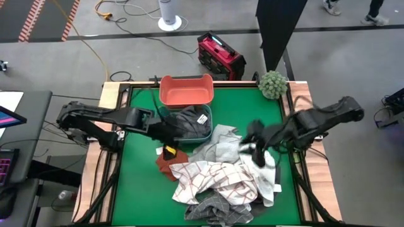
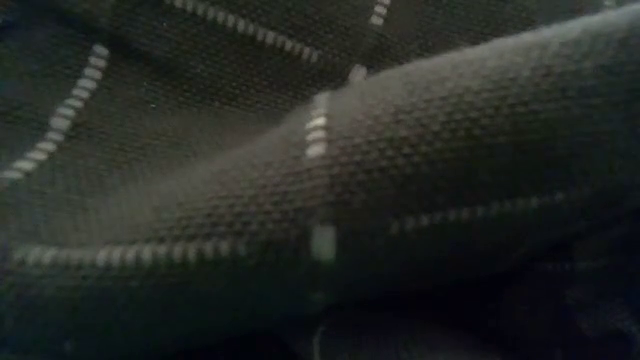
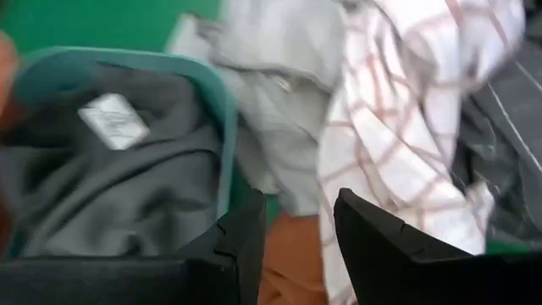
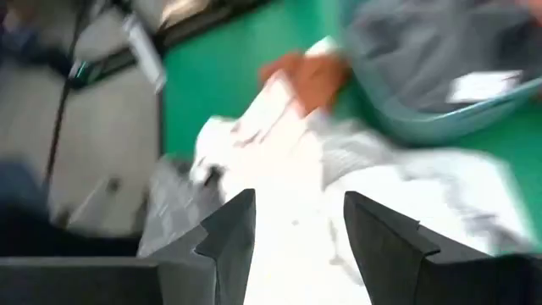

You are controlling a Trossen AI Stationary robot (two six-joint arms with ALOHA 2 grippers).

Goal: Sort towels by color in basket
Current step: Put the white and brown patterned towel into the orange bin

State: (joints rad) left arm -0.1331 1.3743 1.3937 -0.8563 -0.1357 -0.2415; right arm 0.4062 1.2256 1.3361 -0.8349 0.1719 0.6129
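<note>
On the green table [image 1: 139,189], the towels lie in a heap toward the near edge: a white towel with red checks [image 1: 208,176], a light grey towel [image 1: 221,144], a dark striped towel [image 1: 214,211] at the near edge and a rust-orange towel [image 1: 166,165] beside the teal tub [image 1: 207,129], which holds a dark grey towel [image 1: 186,123] and sits by an orange tub [image 1: 186,90] at the far edge. The left gripper [image 3: 296,241] hangs open and empty just beside the teal tub, above the rust-orange towel. The right gripper [image 4: 296,237] is open over a white towel [image 1: 268,173] near the right edge, with nothing clearly held, and a fuzzy green ball [image 1: 273,84] rests at the far right corner.
</note>
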